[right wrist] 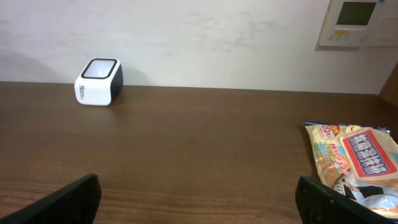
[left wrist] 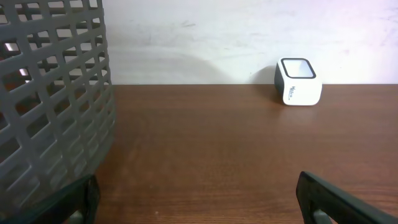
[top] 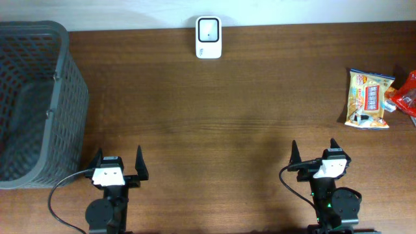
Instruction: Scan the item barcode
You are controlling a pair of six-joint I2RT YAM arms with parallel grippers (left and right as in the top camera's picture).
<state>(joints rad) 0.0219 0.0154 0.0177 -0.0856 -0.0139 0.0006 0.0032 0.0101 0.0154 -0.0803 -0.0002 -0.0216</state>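
Over on the left, a grey mesh basket (top: 32, 97) stands on the counter (top: 227, 123). The left hand (top: 118, 157) is just beside its near corner, spread wide and holding nothing. Farther along, the white barcode scanner (top: 208, 38) sits at the far edge by the wall. The right hand (top: 313, 148) is likewise wide open and empty. At the right end lies the yellow snack bag (top: 369, 99), well apart from both hands, with a red packet (top: 406, 94) just beside it.

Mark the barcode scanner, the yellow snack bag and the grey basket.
barcode scanner (top: 208, 37), overhead view, middle of its top face.
yellow snack bag (top: 368, 99), overhead view, middle of its printed front.
grey basket (top: 73, 110), overhead view, its outer mesh wall.
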